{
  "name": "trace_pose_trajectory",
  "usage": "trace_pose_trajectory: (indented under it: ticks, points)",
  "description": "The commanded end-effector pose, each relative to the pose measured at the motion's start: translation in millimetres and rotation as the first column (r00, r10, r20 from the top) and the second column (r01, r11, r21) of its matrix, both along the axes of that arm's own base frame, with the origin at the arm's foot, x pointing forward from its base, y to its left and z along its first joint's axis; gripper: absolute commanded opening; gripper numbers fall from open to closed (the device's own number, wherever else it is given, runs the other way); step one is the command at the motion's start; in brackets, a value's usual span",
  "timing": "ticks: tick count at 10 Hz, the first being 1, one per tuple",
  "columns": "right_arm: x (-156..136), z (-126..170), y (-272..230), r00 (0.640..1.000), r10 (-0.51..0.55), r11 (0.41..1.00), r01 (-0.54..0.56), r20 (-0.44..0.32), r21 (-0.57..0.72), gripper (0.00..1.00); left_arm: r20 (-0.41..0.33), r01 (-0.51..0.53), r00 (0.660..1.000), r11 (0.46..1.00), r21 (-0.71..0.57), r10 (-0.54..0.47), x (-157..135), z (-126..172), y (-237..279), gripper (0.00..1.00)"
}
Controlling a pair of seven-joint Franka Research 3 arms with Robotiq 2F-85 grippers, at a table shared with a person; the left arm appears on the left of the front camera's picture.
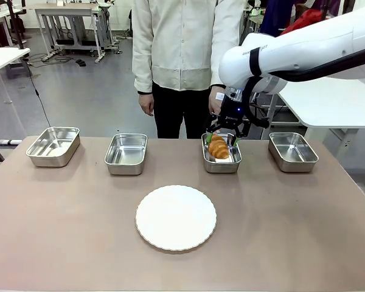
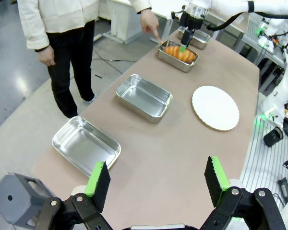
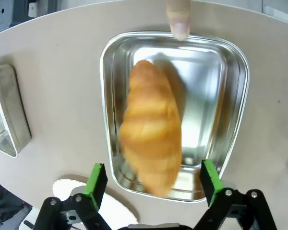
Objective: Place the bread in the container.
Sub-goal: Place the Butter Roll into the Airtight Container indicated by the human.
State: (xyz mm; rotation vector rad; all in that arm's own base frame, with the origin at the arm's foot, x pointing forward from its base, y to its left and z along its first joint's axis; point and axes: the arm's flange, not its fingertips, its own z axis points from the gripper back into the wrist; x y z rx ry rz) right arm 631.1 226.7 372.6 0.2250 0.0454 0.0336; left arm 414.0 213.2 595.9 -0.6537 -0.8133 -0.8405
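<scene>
L tool [image 2: 156, 186] wide open, nothing in it, hovering over near-left corner of surface [image 1: 304, 231]. Four steel pans in a row at far side: far-left pan [image 1: 53, 146], next pan [image 1: 126, 153], both bare. White plate [image 1: 176, 217] mid-surface, nearer the robot. Croissant [image 1: 218, 147] lies in third pan [image 1: 221, 162], blurred in R wrist view. R tool [image 1: 221, 137] right above it, fingers spread wide, not gripping. Person's finger [image 3: 178, 18] touches that pan's far rim. Far-right pan [image 1: 292, 151] bare.
</scene>
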Motion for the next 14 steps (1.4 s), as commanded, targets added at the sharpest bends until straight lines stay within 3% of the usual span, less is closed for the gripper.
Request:
trace_pose_trajectory:
  ticks: [1, 2, 12, 14]
  points:
    - [-3.0, 6.4, 1.3, 0.998, -0.055, 0.998, 0.055, -0.002, 0.009, 1.0, 0.01, 0.01, 1.0, 1.0, -0.003, -0.01, -2.3, 0.9, 0.0, 1.0]
    - [0.0, 0.0, 0.0, 1.0, 0.0, 1.0, 0.0, 0.0, 0.0, 1.0, 0.01, 0.01, 1.0, 1.0, -0.003, -0.01, -2.3, 0.9, 0.0, 1.0]
    - [-0.8, -1.3, 2.0, 1.0, -0.008, 1.0, 0.008, -0.006, 0.001, 1.0, 0.01, 0.01, 1.0, 1.0, -0.003, -0.01, -2.3, 0.9, 0.0, 1.0]
    - [-20.1, 29.7, 4.8, 0.994, 0.031, 0.999, -0.03, 0.107, -0.012, 1.0, 0.01, 0.01, 1.0, 1.0, -0.003, -0.01, -2.3, 0.9, 0.0, 1.0]
